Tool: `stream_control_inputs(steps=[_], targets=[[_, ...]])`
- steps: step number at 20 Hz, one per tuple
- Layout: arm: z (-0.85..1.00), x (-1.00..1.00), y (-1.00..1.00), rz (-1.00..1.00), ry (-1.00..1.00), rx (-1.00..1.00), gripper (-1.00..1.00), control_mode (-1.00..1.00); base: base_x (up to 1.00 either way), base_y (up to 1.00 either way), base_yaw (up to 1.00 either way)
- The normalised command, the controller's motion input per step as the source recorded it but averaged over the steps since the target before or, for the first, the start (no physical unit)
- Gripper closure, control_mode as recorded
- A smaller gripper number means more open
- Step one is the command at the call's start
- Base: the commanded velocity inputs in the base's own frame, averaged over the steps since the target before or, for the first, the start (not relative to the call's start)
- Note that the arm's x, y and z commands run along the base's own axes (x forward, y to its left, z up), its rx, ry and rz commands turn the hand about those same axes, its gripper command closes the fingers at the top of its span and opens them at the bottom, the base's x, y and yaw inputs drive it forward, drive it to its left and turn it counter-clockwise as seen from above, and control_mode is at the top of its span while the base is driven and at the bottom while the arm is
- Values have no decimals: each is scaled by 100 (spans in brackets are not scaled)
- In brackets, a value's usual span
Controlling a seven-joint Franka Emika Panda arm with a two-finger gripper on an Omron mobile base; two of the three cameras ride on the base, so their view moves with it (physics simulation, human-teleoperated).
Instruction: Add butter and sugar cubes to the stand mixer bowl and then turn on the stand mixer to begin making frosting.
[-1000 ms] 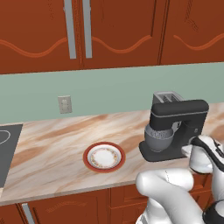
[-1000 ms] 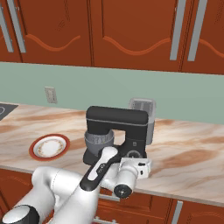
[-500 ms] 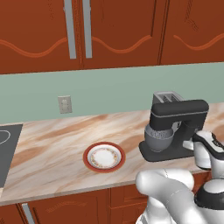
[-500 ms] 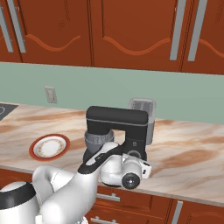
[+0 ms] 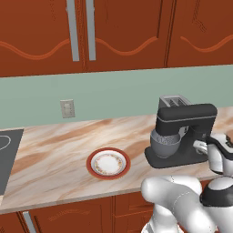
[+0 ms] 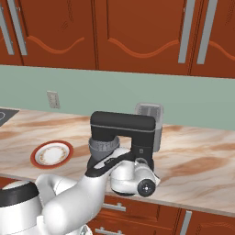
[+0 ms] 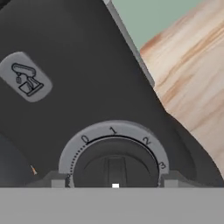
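Gripper (image 7: 114, 183) sits right at the stand mixer (image 5: 184, 136) dial (image 7: 114, 168), fingers straddling the knob; can't tell if they're gripping it. Risk: pads slip off the knob, or overshoot past 1 and the whisk flings the bowl's contents. Stand mixer bowl (image 5: 164, 144) sits under the head. Toaster (image 6: 149, 120) just behind, plate (image 5: 108, 163) well left; neither blocks.

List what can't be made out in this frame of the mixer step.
- Bowl contents: its inside is hidden under the mixer head in both base views, so butter or sugar can't be confirmed.
- Dial setting: the hand view's bottom edge cuts off its lower half.
- End effector contact with the dial: the fingertips sit at that bottom edge, and the arm covers it in the right base view.
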Motion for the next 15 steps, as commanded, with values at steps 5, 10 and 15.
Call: stream_control_inputs(steps=[5, 10, 15], targets=[[0, -11, 2, -9, 5, 32, 100, -100, 0, 0, 0], [0, -12, 5, -10, 7, 30, 100, -100, 0, 0, 0], [0, -16, 5, -12, 6, 27, 100, -100, 0, 0, 0]])
